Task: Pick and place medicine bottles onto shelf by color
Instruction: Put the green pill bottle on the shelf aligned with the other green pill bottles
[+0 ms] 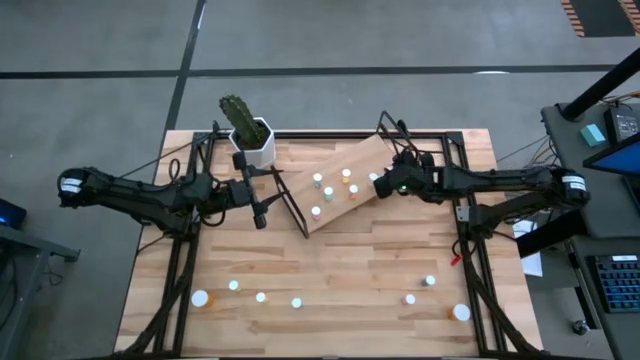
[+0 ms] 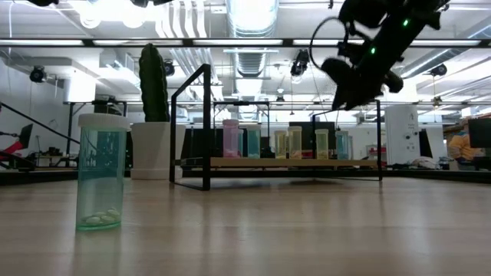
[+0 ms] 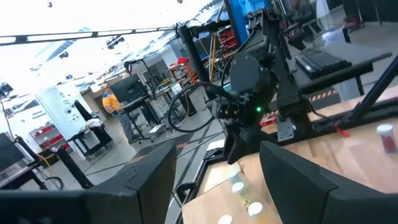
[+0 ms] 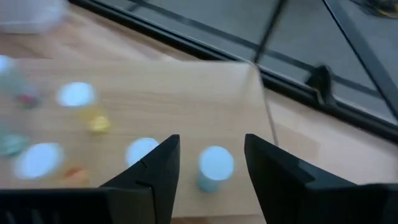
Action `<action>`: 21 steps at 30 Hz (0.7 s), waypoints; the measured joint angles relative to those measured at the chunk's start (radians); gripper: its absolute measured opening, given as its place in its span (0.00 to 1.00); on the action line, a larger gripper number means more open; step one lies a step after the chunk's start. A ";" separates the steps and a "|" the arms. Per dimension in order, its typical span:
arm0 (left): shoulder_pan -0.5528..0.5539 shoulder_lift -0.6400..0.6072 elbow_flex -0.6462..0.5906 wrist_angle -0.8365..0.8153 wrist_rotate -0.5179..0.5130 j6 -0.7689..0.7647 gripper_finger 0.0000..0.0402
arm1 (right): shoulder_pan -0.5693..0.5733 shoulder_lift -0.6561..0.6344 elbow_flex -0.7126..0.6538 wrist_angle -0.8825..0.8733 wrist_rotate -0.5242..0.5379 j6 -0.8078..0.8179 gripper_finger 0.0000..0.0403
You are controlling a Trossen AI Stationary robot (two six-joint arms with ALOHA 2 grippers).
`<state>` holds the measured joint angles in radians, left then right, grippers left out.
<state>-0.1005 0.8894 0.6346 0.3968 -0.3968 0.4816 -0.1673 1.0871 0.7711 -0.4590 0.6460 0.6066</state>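
The right gripper [image 4: 208, 163] hovers, fingers apart, over a white-capped pale-blue medicine bottle [image 4: 215, 165] standing on the tilted light-wood shelf [image 1: 345, 182] — a careless retreat could topple it.

Capped medicine bottles [image 1: 331, 190] upright on tilted wooden shelf [image 1: 345, 212], others scattered on table

Bright ceiling lights [image 2: 253, 11] glare white above the shelf [image 2: 291, 162] in the low view, and the cactus [image 2: 153, 80] beside the shelf looks dark against them. The bottle [image 2: 100, 170] nearest the camera is sharp. In the right wrist view the bottles [image 4: 74, 94] on the shelf are fuzzy blobs. From above, light is even and shadows are soft.
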 joint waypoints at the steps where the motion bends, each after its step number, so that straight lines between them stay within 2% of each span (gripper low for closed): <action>1: 0.000 0.000 0.000 0.008 0.005 -0.018 0.53 | 0.010 -0.022 0.006 0.001 -0.014 -0.024 0.42; 3: 0.000 0.000 0.000 0.033 0.034 -0.077 0.53 | 0.038 -0.060 0.019 0.001 -0.039 -0.075 0.41; 7: -0.001 0.012 0.001 0.059 0.155 -0.206 0.53 | 0.130 -0.128 0.029 0.001 -0.051 -0.170 0.38; 10: -0.019 0.043 0.002 0.140 0.206 -0.286 0.53 | 0.209 -0.167 0.029 0.002 -0.052 -0.237 0.36; 16: -0.090 0.104 0.011 0.228 0.208 -0.440 0.53 | 0.329 -0.226 0.028 0.047 -0.052 -0.390 0.33; 21: -0.132 0.169 0.135 0.197 0.209 -0.446 0.53 | 0.385 -0.268 0.028 0.145 -0.086 -0.578 0.32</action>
<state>-0.2324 1.0585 0.7700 0.5934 -0.1882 0.0360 0.2179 0.8190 0.7994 -0.3141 0.5597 0.0282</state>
